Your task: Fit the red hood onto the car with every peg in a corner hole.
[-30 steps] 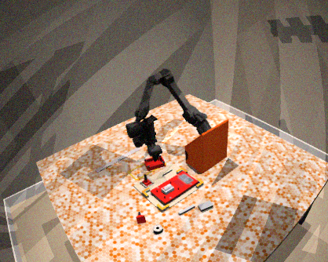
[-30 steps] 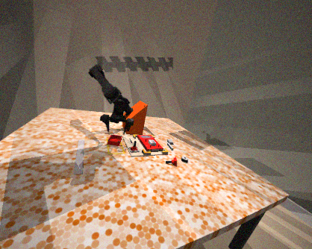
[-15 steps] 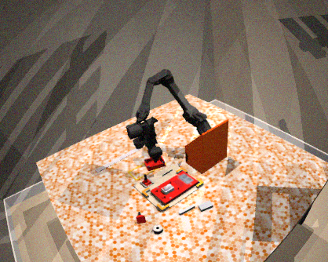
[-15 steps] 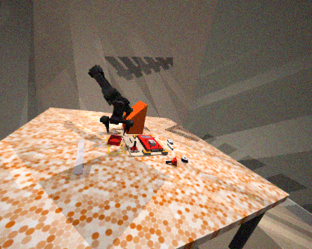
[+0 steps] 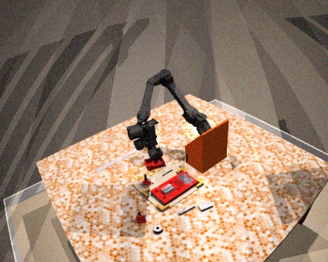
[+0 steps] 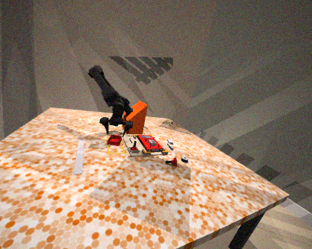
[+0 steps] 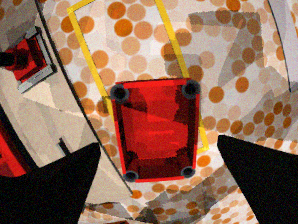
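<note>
- My claw (image 5: 155,159) (image 6: 116,133) (image 7: 160,145) is released and spread wide, grasping nothing, one finger toward either side of the hood.
- The red hood (image 5: 154,165) (image 6: 114,140) (image 7: 156,122) lies on the table (image 5: 107,204) (image 6: 139,209) (image 7: 240,105) below my fingertips, its four dark corner bosses showing (all of them plain from my wrist).
- A yellow outline (image 5: 130,172) (image 6: 108,151) (image 7: 90,55) is marked on the table, and the hood overlaps one end of it.
- Just beside the hood is the pale board (image 5: 156,177) (image 6: 128,141) (image 7: 55,110), carrying the red chassis (image 5: 158,196) (image 6: 142,139) (image 7: 8,156) between yellow corner pieces.
- The grey engine block (image 5: 167,188) (image 6: 151,142) sits on the deck, which has no hood over it.
- A red piece with a black knob (image 5: 147,182) (image 6: 134,148) (image 7: 30,60) stands on the board, near the chassis.
- An orange block (image 5: 213,150) (image 6: 138,121) stands upright near the board.
</note>
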Motion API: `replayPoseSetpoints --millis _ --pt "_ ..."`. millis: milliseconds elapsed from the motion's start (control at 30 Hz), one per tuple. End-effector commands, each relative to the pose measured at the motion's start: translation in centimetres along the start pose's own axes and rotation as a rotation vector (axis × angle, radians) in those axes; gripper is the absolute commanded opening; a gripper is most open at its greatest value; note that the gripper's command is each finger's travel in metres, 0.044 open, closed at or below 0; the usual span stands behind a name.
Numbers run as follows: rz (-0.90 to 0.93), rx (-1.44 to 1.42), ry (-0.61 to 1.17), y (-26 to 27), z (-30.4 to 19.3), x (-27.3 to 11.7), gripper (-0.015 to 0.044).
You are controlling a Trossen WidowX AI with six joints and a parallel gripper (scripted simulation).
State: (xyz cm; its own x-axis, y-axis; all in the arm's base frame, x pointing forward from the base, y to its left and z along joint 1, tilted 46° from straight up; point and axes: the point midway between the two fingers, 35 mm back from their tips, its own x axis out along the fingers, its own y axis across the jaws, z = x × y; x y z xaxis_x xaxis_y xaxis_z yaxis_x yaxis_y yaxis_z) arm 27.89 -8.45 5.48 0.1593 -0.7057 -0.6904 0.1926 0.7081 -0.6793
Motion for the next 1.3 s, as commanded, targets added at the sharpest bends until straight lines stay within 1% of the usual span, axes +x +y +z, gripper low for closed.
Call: replayPoseSetpoints --millis 0,1267 --pt "0.003 -0.009 0.005 0.1 -0.3 0.3 0.044" --pt "0.001 -0.009 0.004 0.0 -0.3 2.1 0.044"
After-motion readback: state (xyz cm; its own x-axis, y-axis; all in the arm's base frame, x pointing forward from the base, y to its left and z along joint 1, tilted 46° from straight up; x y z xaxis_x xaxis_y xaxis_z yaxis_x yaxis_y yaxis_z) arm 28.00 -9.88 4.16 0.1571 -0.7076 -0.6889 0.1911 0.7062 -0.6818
